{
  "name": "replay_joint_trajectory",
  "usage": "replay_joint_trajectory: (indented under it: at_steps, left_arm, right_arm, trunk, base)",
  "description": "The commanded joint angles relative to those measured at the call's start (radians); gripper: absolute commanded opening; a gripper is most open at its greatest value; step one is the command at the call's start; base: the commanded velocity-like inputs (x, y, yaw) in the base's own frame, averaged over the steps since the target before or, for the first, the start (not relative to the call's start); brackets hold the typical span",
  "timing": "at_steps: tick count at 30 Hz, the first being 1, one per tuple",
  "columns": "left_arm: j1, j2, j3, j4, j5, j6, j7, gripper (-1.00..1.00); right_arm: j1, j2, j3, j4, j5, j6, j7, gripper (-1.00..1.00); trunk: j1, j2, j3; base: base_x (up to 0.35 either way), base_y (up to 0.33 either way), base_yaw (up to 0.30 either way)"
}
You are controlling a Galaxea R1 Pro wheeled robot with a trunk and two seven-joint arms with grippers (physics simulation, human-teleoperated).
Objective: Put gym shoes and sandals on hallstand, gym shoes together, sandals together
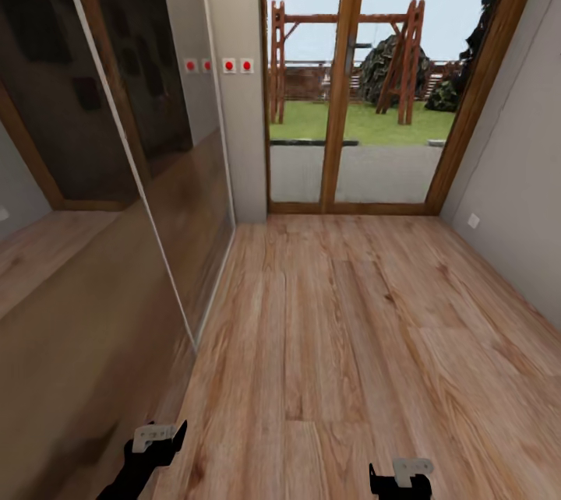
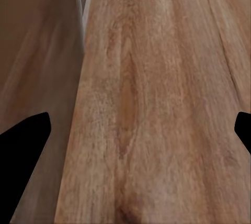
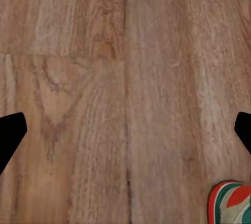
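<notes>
Wood-plank corridor floor [image 1: 351, 344] stretches ahead to a glass door [image 1: 351, 95], my left gripper [image 2: 141, 130] and right gripper [image 3: 125, 130] both spread wide and empty above it, with a gym shoe's [image 3: 230, 203] red-and-green edge near the right one.

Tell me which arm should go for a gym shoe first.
Right, probably. Its wrist view shows part of a gym shoe on the corridor floor beside the open right pincer. The open left pincer faces bare planks along the mirrored wall.
</notes>
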Motion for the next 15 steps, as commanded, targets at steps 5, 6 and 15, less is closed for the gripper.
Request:
replay_joint_trajectory:
  at_steps: [5, 6, 15]
  left_arm:
    - [-0.002, 0.024, 0.018, 0.001, 0.007, 0.000, -0.002, 1.00]
    - [-0.002, 0.023, 0.018, 0.001, 0.007, 0.000, -0.002, 1.00]
    - [-0.002, 0.023, 0.018, 0.001, 0.007, 0.000, -0.002, 1.00]
  right_arm:
    - [-0.001, 0.000, 0.001, 0.000, 0.007, -0.002, -0.006, 1.00]
    - [-0.001, 0.000, 0.001, 0.000, 0.007, -0.002, -0.006, 1.00]
    - [-0.001, 0.000, 0.001, 0.000, 0.007, -0.002, -0.006, 1.00]
  trunk:
    - [0.000, 0.000, -0.001]
    - [0.000, 0.000, -0.001]
    - [0.000, 0.000, -0.001]
  base:
    - [0.337, 0.000, 0.000]
    - [0.337, 0.000, 0.000]
    - [0.326, 0.000, 0.000]
